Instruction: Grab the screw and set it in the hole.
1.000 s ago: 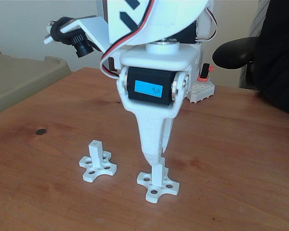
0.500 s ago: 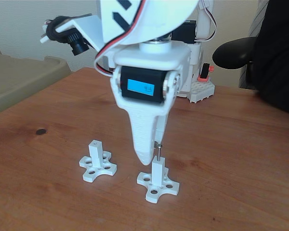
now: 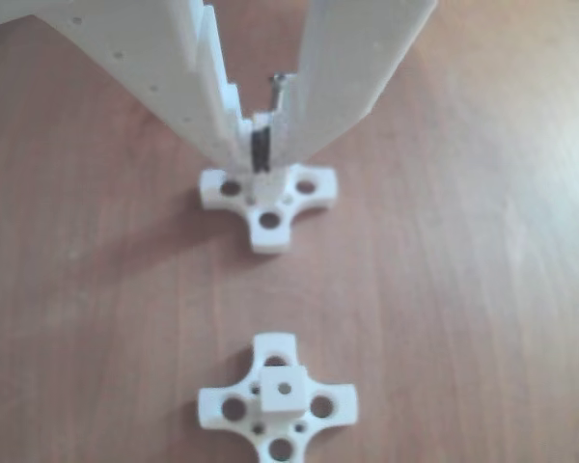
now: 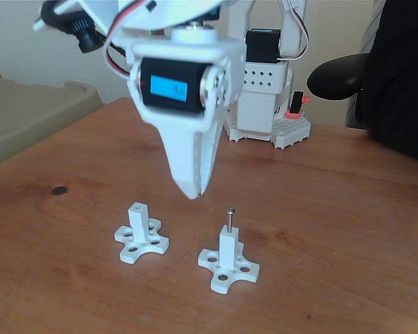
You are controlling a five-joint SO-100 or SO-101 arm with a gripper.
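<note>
Silver screw (image 4: 230,219) upright in its post's hole; gripper (image 4: 193,192) released, above-left in fixed view

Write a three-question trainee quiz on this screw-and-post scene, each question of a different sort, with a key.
1. True or false: the screw stands upright in the top of a white post.
2. How many white posts with cross-shaped bases stand on the table?
3. The tool is: A) gripping the screw, B) raised clear of it, C) resting on the table.

Key: 1 true; 2 two; 3 B.
</note>
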